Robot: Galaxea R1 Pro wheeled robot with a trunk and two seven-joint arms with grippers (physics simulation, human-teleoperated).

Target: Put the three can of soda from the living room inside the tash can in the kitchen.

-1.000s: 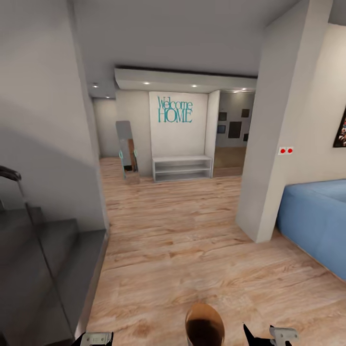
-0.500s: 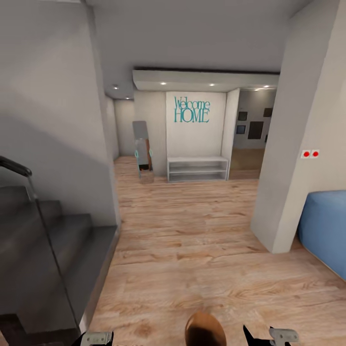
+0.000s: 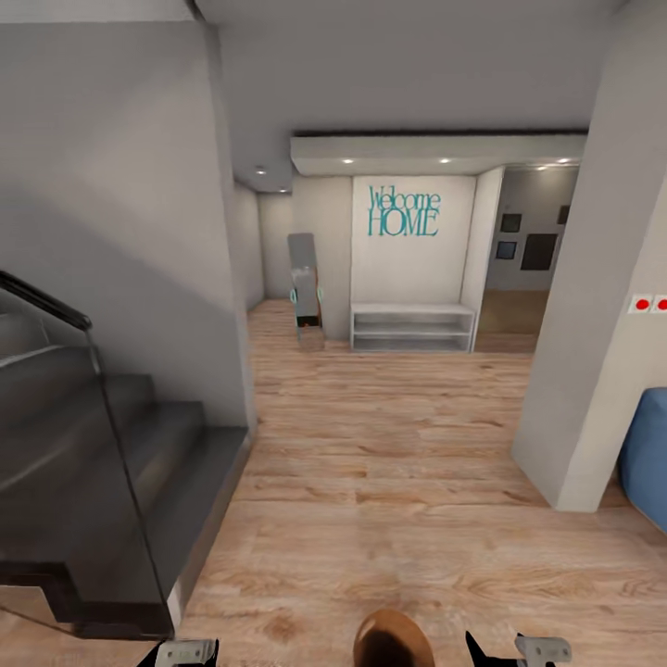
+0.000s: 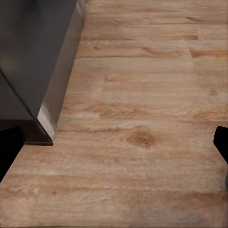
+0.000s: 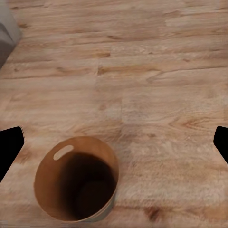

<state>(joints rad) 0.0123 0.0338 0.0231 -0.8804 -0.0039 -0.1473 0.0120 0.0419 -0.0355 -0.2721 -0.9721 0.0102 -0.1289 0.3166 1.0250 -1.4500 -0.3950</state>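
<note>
The trash can [image 3: 394,641], grey outside and copper-brown inside, sits at the bottom edge of the head view between my two arms. In the right wrist view the trash can [image 5: 76,178] stands upright on the light wood floor, with its oval handle slot facing the camera and a dark inside. My right gripper [image 5: 116,147] is open, its fingers spread wide to either side above the bin. My left gripper [image 4: 114,156] is open over bare floor beside the stair base. The soda cans are out of view.
A dark staircase [image 3: 102,463] with a glass rail fills the left. A white column [image 3: 593,371] and a blue sofa corner [image 3: 650,459] stand at the right. Ahead, wood floor runs to a white shelf bench [image 3: 412,329], a standing mirror [image 3: 306,292] and a "Welcome HOME" wall.
The whole head view has swung left: the stairs show more, while the column and sofa slid toward the right edge. The trash can kept its place at the view's bottom.
</note>
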